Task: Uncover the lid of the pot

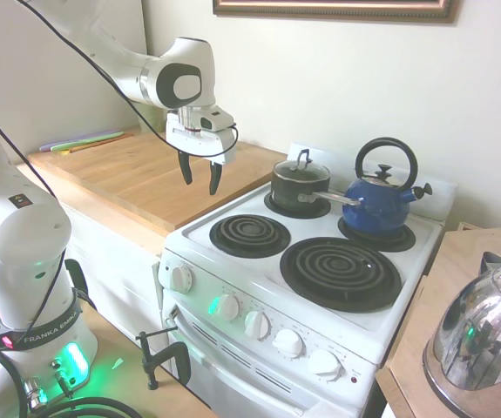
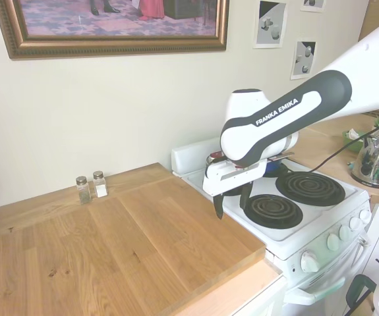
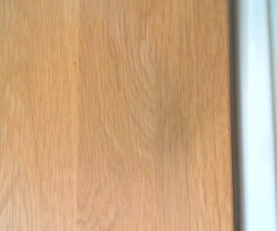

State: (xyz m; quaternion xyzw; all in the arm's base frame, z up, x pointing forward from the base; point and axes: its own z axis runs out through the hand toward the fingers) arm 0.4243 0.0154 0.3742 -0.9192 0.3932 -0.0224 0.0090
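Observation:
The pot (image 1: 300,187), a small dark saucepan with a silver handle pointing right, sits on the stove's back left burner. The lid (image 1: 302,168), glass with a metal rim and loop handle, rests on it. My gripper (image 1: 199,178) hangs open and empty above the wooden counter's edge beside the stove, well to the left of the pot and apart from it. In the second exterior view my gripper (image 2: 231,201) points down over the counter's edge, and the arm hides the pot. The wrist view shows only counter wood (image 3: 109,115) and the stove's white edge (image 3: 258,115).
A blue kettle (image 1: 381,198) stands on the back right burner, close to the pot's handle. The two front burners (image 1: 250,235) (image 1: 341,273) are bare. A silver kettle (image 1: 485,335) sits on the counter right of the stove. Salt and pepper shakers (image 2: 90,189) stand by the wall.

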